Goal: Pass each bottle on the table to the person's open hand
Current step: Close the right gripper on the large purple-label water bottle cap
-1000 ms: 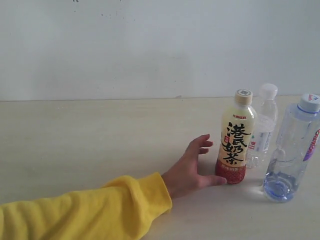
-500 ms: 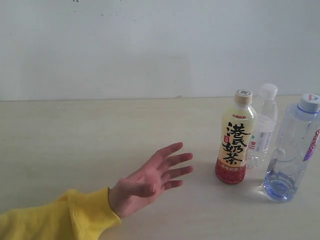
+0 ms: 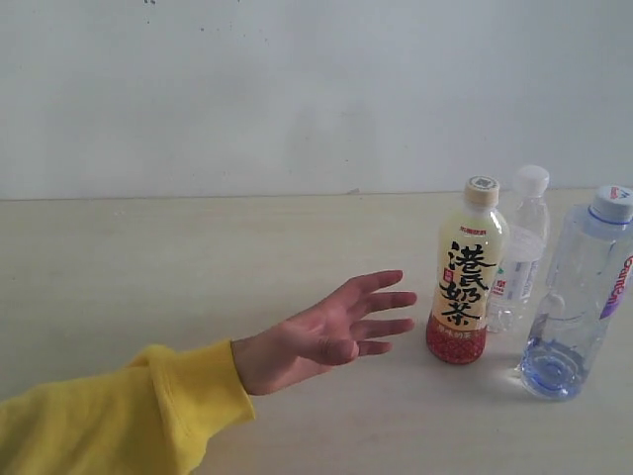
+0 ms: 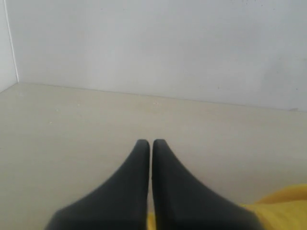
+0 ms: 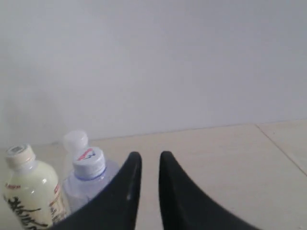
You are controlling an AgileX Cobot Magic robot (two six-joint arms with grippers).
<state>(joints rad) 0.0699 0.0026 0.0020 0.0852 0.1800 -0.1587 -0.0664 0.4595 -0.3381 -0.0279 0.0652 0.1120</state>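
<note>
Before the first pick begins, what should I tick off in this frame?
1. Person's hand open, fingers spread: ok.
2. Milk-tea bottle, small white-capped bottle and tall blue-tinted bottle upright on the table: ok.
3. Hand apart from the milk-tea bottle: ok, though close.
4. Left gripper empty, jaws together: ok.
5. Right gripper empty, jaws only slightly parted, likely too narrow for a bottle: not ok.
6. Gripper-to-bottle clearance, neither arm in the exterior view: cannot tell.

Left gripper [image 4: 151, 143] — fingers pressed together, gripping nothing. Right gripper [image 5: 149, 155] — fingers a narrow gap apart, gripping nothing.
</note>
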